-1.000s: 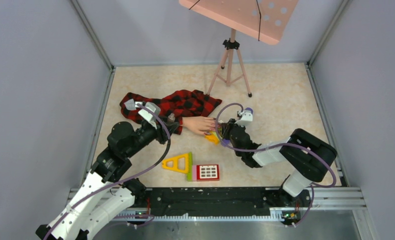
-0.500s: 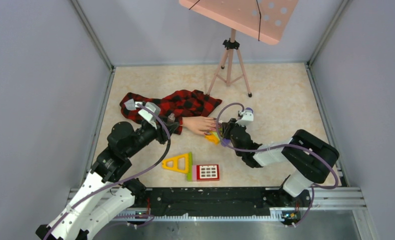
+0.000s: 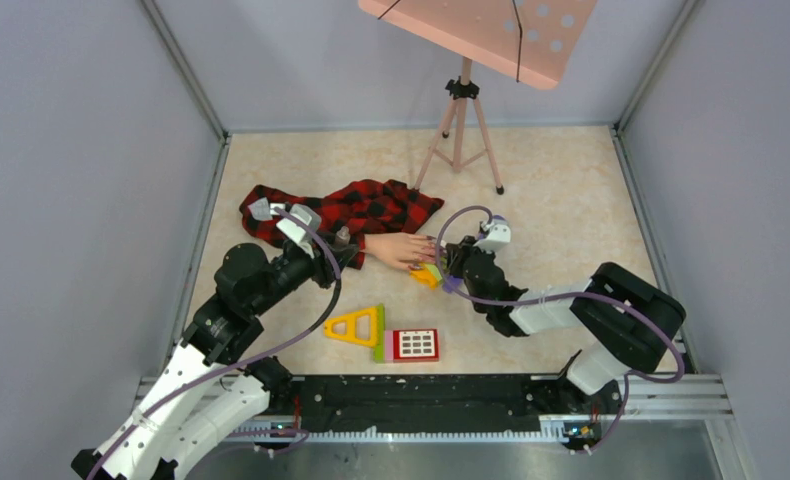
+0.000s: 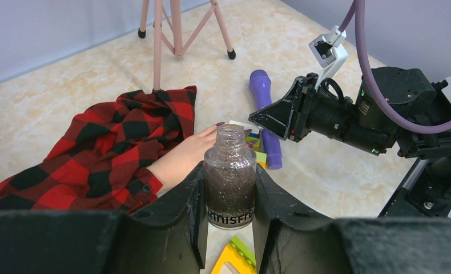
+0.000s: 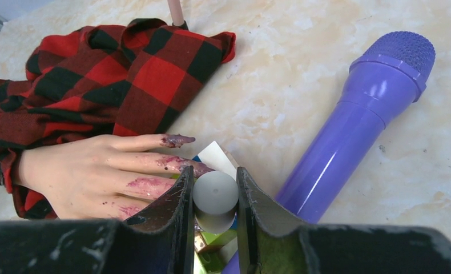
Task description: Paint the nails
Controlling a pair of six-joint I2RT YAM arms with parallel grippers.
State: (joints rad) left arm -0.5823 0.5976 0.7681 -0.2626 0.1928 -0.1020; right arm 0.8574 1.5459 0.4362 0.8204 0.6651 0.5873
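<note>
The plaid sleeve [image 3: 356, 208] lies crumpled on the table [image 3: 571, 190], its left end close to the left wall's foot, with a bare strip beyond it on the far side. Just near of it, the left gripper [image 4: 229, 168] is clamped on an uncapped glitter bottle [image 4: 230, 188], held upright. To its right the mannequin hand [image 5: 92, 171] rests palm down, fingers pointing right. The nails [image 5: 180, 138] are at those fingertips, smeared purplish, and the smears run back along the fingers. The right gripper [image 5: 213, 174] hangs just over the fingertips, its fingers closed on a grey round cap [image 5: 214, 197]. Whether a brush touches a nail is hidden. Coloured blocks [image 3: 426, 275] sit under that gripper. A purple toy microphone [image 5: 354, 120] lies just right of it, leaving little room. A pink tripod [image 3: 461, 125] stands at the far middle. Near the arms' bases lie a yellow triangle [image 3: 356, 325] and a red tile [image 3: 414, 344]. The table's far right is bare up to the right wall.
</note>
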